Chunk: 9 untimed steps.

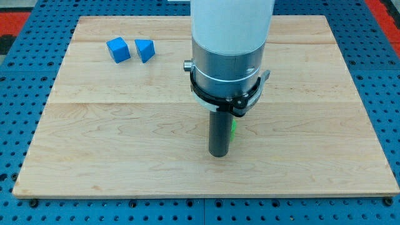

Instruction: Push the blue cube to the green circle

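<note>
A blue cube (pixel 118 49) sits on the wooden board (pixel 125 137) near the view's top left. A blue triangular block (pixel 145 50) lies just to its right, a small gap apart. My tip (pixel 218 153) rests on the board near the view's lower middle, far to the right of and below both blue blocks. A green block (pixel 233 130) shows as a thin sliver right behind the rod, mostly hidden by it; its shape cannot be made out.
The arm's white and grey body (pixel 228 50) hangs over the board's top middle and hides what is behind it. A blue perforated table (pixel 19 94) surrounds the board.
</note>
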Tool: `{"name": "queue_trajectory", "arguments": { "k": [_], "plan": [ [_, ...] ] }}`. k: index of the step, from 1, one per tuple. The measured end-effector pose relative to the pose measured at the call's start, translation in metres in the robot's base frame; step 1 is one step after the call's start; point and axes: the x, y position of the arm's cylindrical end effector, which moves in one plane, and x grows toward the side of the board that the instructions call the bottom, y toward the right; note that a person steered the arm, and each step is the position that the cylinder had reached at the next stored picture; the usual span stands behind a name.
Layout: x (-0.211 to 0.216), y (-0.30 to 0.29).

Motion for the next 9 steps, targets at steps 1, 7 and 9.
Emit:
{"name": "queue_trajectory", "arguments": {
  "k": [1,7,9],
  "plan": [
    [0.039,-0.081],
    [-0.276,-0.202],
    [-0.255,-0.226]
  ]
}}
